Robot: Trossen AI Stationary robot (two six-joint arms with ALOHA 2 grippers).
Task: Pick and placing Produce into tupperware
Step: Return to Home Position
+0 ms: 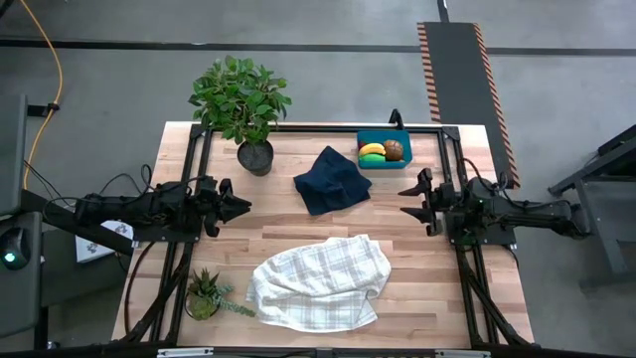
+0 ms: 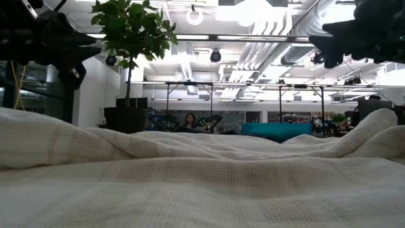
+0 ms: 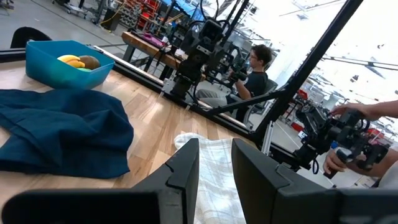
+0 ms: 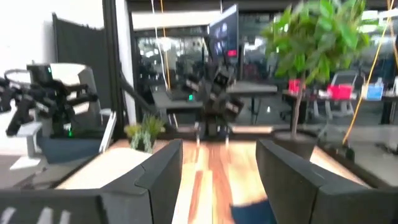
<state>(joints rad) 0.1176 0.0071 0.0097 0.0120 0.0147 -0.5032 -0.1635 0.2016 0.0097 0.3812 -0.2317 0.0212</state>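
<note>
The teal tupperware (image 1: 383, 135) stands near the table's far edge, just right of centre. In it lie a yellow banana (image 1: 372, 149), a bright green piece (image 1: 372, 159) and a brown kiwi-like piece (image 1: 394, 150). The left wrist view also shows the tupperware (image 3: 43, 71) with the banana (image 3: 70, 60) and the kiwi-like piece (image 3: 91, 61) inside. My left gripper (image 1: 238, 207) hovers level at the table's left side, narrowly open and with nothing between its fingers (image 3: 215, 146). At the right side, my right gripper (image 1: 409, 199) is held level and open, with nothing between its fingers (image 4: 219, 146).
A crumpled navy cloth (image 1: 333, 179) lies mid-table, left of the tupperware. A white checked cloth (image 1: 318, 283) is bunched near the front edge. A potted plant (image 1: 243, 104) stands far left and a small succulent (image 1: 206, 295) near left. People are in the room beyond the table.
</note>
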